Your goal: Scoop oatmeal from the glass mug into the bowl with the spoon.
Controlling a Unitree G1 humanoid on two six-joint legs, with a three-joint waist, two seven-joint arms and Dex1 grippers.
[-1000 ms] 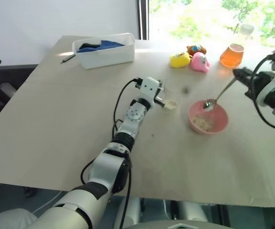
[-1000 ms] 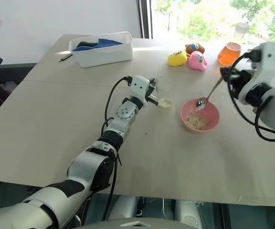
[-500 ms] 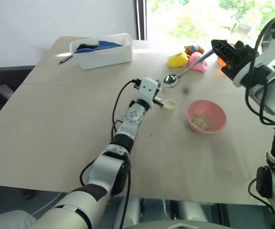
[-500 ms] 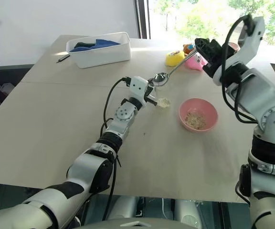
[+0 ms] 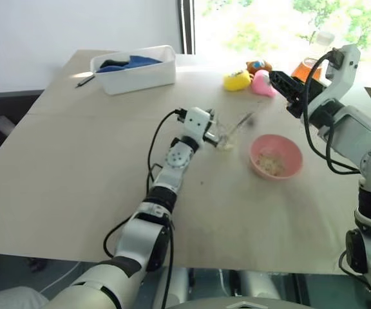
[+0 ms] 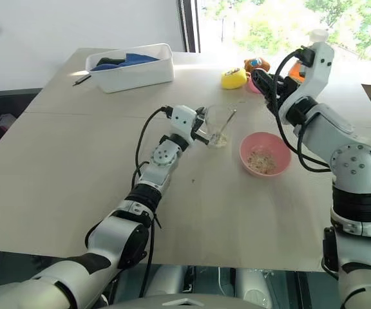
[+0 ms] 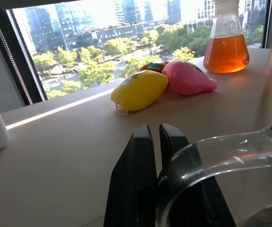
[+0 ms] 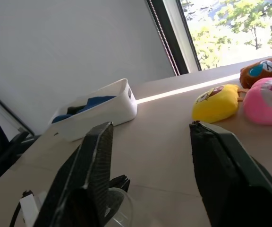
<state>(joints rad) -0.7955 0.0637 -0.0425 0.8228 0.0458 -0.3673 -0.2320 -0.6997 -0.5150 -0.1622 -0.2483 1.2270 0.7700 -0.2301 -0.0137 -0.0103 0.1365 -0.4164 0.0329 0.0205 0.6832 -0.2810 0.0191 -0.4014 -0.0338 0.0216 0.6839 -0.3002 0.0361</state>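
The clear glass mug (image 6: 219, 124) stands mid-table with a little pale oatmeal (image 6: 219, 140) at its bottom. My left gripper (image 6: 202, 132) is shut on the mug's handle (image 7: 211, 151). The silver spoon (image 6: 228, 121) leans inside the mug, handle up toward the right, held by nothing. To the right of the mug sits the pink bowl (image 6: 261, 154), with oatmeal flakes in it. My right gripper (image 6: 261, 81) hovers above the table beyond the bowl, open with nothing between its fingers (image 8: 91, 156).
A white tub (image 5: 134, 67) holding blue cloth stands at the far left, a dark pen (image 5: 84, 80) beside it. Yellow (image 5: 235, 80), pink (image 5: 260, 84) and brown (image 5: 257, 65) toys and a flask of orange liquid (image 7: 225, 45) line the far edge by the window.
My right gripper lifted the spoon out of the bowl, swung it left to the mug and opened. The spoon now rests in the mug. My left gripper stayed put.
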